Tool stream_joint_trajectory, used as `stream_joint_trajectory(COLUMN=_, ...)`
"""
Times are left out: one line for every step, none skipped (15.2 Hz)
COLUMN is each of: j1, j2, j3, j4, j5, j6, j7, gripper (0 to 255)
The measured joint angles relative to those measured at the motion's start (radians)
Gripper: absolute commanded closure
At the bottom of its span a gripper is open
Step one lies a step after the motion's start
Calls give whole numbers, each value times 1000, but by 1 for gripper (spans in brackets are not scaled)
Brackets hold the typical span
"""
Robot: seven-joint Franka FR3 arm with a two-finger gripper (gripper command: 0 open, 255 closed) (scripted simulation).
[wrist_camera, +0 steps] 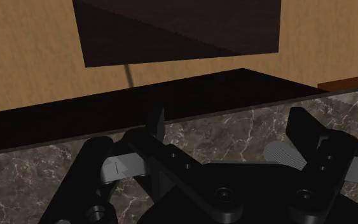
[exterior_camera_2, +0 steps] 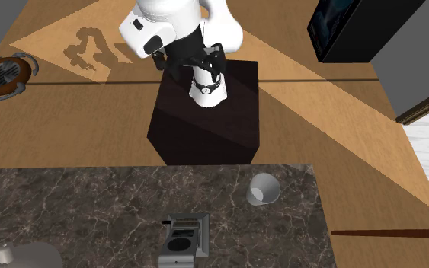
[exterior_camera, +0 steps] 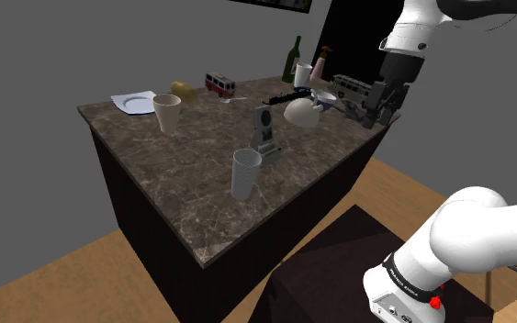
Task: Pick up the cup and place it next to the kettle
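Approach looks like the step in hand: the black gripper (exterior_camera: pixel 376 116) hangs empty, fingers spread, at the marble counter's (exterior_camera: pixel 183 183) edge near the white kettle (exterior_camera: pixel 303 110), well apart from the grey cup (exterior_camera: pixel 245 172) upright by the front edge. It should centre over the cup and descend straight, avoiding the small grey appliance (exterior_camera: pixel 264 131) nearby.

The arm (exterior_camera: pixel 486 229) is being rendered as glossy white, rounded shells, being broken up by dark joints. A black band (exterior_camera: pixel 401 273) carrying small white lettering is being shown near the base, with a red button (exterior_camera: pixel 437 300) at its 4 o'clock. The gripper (exterior_camera: pixel 372 116) is being drawn mostly black, with round screw recesses (wrist_camera: pixel 222 193) and light grey finger links (wrist_camera: pixel 279 153) being shown on it.
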Motion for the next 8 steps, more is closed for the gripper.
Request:
stream_joint_trajectory(j1=0, j2=0, j3=0, j4=0, j5=0, j6=0, j7=0, gripper=0)
stream_joint_trajectory(j1=3, j2=12, j3=6, j4=-2, j5=5, j6=16, j7=3, gripper=0)
stream_joint_trajectory(j1=7, j2=29, j3=12, j4=-6, j5=11, j6=39, j7=6, gripper=0)
stream_joint_trajectory(j1=12, j2=42, j3=22, j4=-17, j5=18, j6=67, j7=11, gripper=0)
stream_joint_trajectory(j1=18, j2=66, j3=32, j4=-19, j5=26, j6=96, j7=17, gripper=0)
stream_joint_trajectory(j1=23, j2=89, j3=39, j4=-23, j5=31, j6=128, j7=18, gripper=0)
stream_joint_trajectory(j1=27, j2=107, j3=46, j4=-32, j5=37, j6=159, j7=20, gripper=0)
stream_joint_trajectory(j1=35, j2=134, j3=61, j4=-36, j5=47, j6=194, j7=30, gripper=0)
